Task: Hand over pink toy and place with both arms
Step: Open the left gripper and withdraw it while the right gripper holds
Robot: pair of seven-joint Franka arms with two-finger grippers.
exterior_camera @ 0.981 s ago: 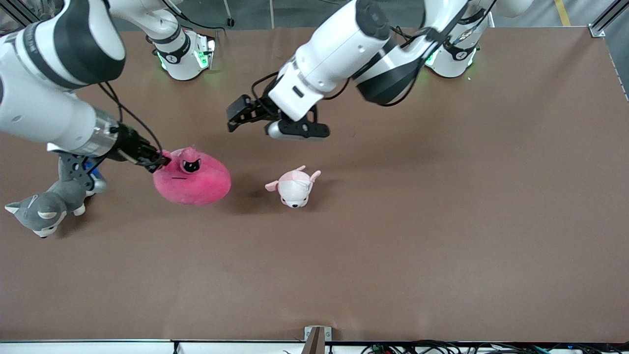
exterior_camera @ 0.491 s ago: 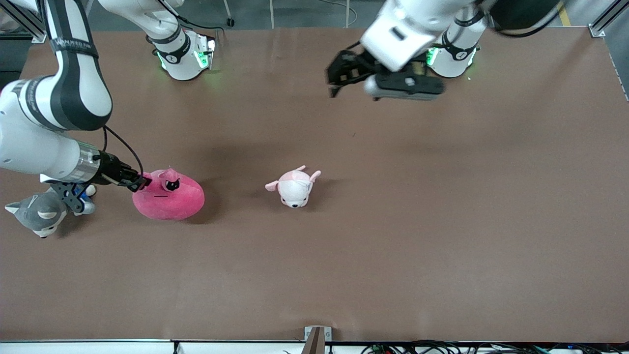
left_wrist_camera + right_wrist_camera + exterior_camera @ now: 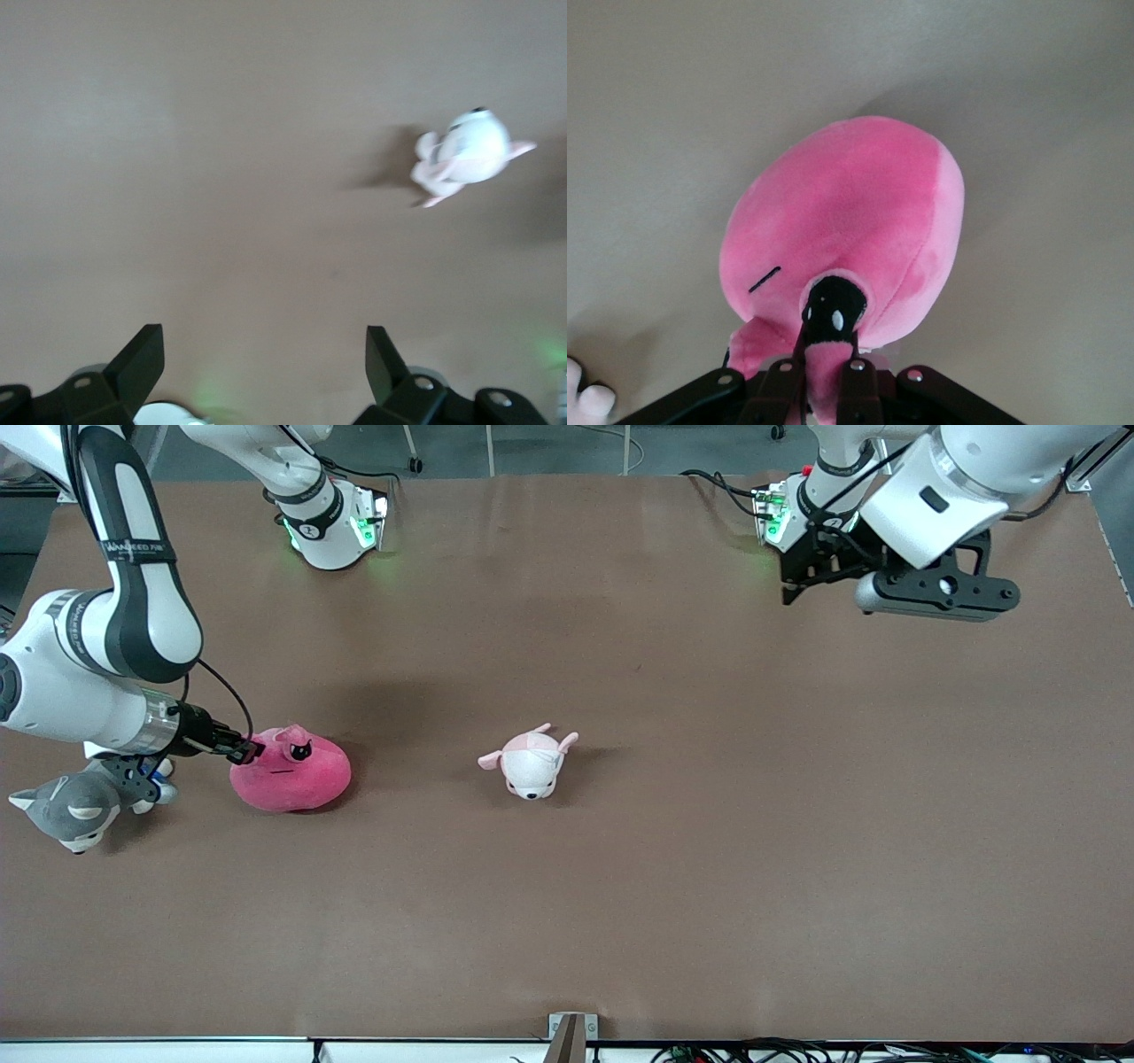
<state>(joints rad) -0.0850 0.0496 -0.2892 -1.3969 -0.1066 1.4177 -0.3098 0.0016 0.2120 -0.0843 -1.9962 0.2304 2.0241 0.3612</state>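
The pink toy (image 3: 292, 775), a round hot-pink plush with dark angry eyes, sits low at the table toward the right arm's end. My right gripper (image 3: 244, 751) is shut on a small pink nub at its edge. The right wrist view shows the fingers (image 3: 864, 390) pinching that nub, with the toy's body (image 3: 850, 221) hanging past them. My left gripper (image 3: 791, 587) is open and empty, up in the air over the table near the left arm's base. The left wrist view shows its jaws (image 3: 266, 354) wide apart over bare table.
A small pale pink-and-white plush animal (image 3: 530, 760) lies mid-table and also shows in the left wrist view (image 3: 465, 155). A grey-and-white plush dog (image 3: 75, 804) lies by the right arm's wrist at the table's end. The brown table (image 3: 709, 868) spreads around them.
My right gripper carried the pink toy lower and toward the right arm's end of the table. My left arm pulled back from mid-table to near its own base, gripper still open.
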